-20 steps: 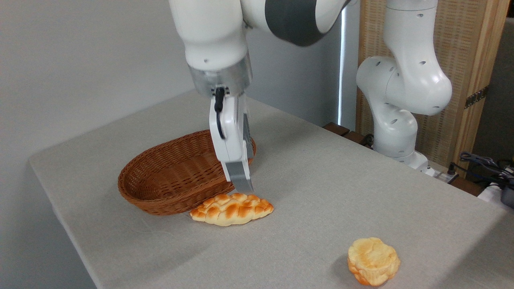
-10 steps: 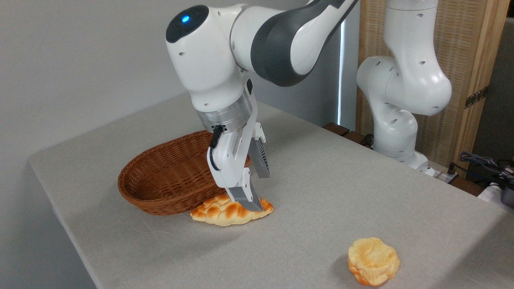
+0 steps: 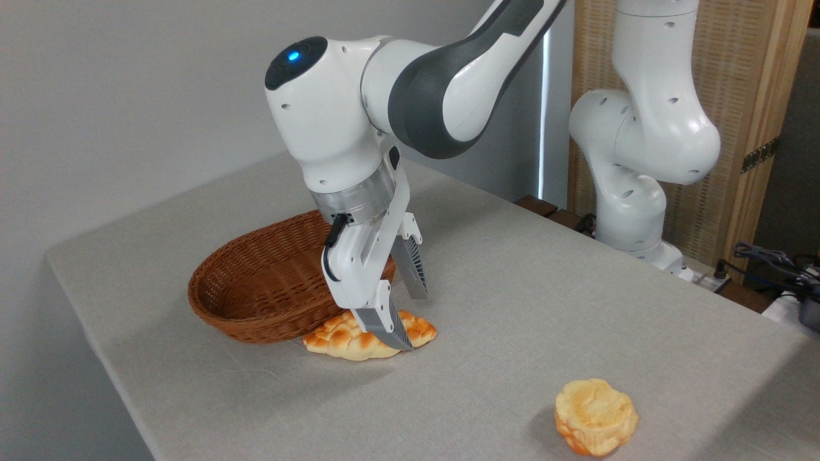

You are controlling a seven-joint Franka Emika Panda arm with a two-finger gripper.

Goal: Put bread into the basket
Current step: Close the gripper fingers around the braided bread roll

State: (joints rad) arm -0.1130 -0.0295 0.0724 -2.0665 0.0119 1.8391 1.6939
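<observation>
1. the bread lies flat on the grey worktop, its long side running left to right, its left part right up against the near wall of the basket.
2. the basket sits on the worktop behind and to the left of the bread; nothing can be seen inside it.
3. the pincer is open, its two ribbed fingers spread apart and tilted down toward the right.
4. the near finger reaches in front of the bread's right half, its tip close to the worktop; whether it touches the loaf cannot be told.
5. the far finger hangs higher, behind and above the bread's right end, clear of it.
6. the white arm bends down from the upper right, a blue light glowing on its wrist joint.
7. a small round bun rests on the worktop well apart from the bread, toward the near right.
8. a second white arm stands beyond the worktop's far right edge, before a wooden screen.
</observation>
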